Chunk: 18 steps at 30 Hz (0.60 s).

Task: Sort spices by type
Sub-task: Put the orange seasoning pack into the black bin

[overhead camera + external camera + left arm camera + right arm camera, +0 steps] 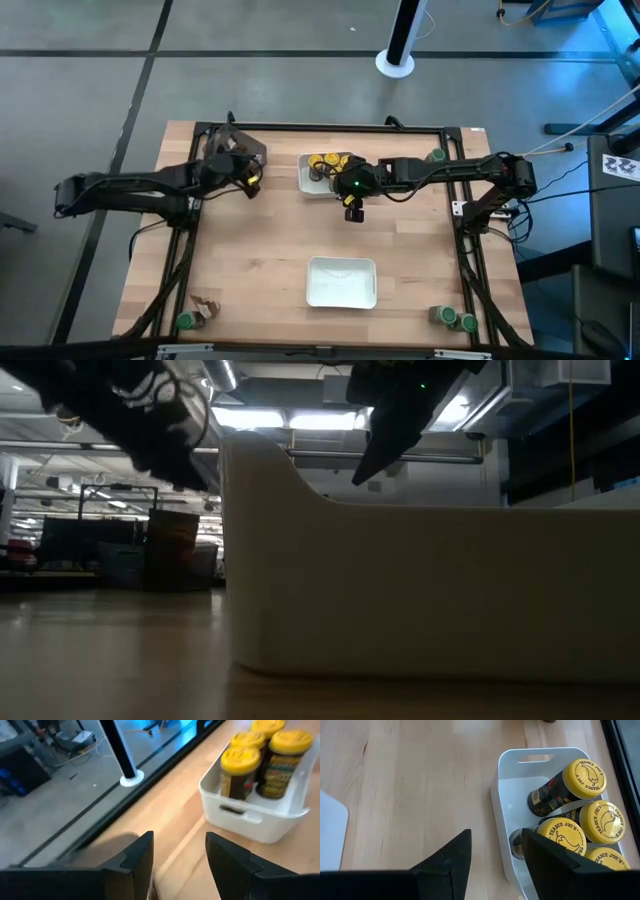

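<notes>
Near edge of desk [250,270], high view: a green-lidded jar [185,322] at the left corner with a crinkled brown packet [207,307] just beside it; two more green-lidded jars [457,320] at the right corner. Between the corners, nearer the middle of the near edge, an empty white tray [341,282].

Mid desk: right tool [354,211] hangs just beside the near edge of the far white tray [305,180], fingers apart, nothing between them. In the right wrist view the tool [492,865] stands open above bare wood next to the tray wall [496,790].

Far white tray: yellow-lidded jars [580,780] grouped inside, four lids visible in the right wrist view, all jars standing upright. The left wrist view shows the same jars [241,760] upright in the tray [250,815].

Left tool [250,180]: over the desk left of the far tray, well apart from it. Fingers apart in the left wrist view [177,865], empty.

Far right edge: one more green-lidded jar [437,156] near the frame rail.
</notes>
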### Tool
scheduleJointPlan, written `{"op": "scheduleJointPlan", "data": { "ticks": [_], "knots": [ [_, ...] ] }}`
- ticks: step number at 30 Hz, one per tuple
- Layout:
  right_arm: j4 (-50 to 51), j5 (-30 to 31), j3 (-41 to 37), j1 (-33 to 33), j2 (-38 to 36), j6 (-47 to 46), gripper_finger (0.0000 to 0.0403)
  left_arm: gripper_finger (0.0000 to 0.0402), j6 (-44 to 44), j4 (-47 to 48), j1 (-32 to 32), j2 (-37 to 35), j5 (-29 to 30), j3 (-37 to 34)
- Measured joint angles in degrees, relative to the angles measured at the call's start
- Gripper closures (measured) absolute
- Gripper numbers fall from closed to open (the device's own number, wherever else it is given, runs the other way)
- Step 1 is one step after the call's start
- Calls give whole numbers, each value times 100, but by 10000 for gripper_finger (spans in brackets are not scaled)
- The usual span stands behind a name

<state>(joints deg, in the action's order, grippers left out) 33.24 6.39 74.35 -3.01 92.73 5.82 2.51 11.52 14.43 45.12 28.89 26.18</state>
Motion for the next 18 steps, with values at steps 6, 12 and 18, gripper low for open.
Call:
{"op": "scheduleJointPlan", "data": {
  "ticks": [6,12,18],
  "knots": [
    [-36,0,2,4,0,-4,230,246,-143,789,-324,0,-53,776],
    [-365,0,-227,4,8,0,230,246,51,1094,-873,0,-464,1040],
    [-689,-2,-482,4,11,-5,230,246,63,1095,-1522,2,-1231,1070]
  ]
}}
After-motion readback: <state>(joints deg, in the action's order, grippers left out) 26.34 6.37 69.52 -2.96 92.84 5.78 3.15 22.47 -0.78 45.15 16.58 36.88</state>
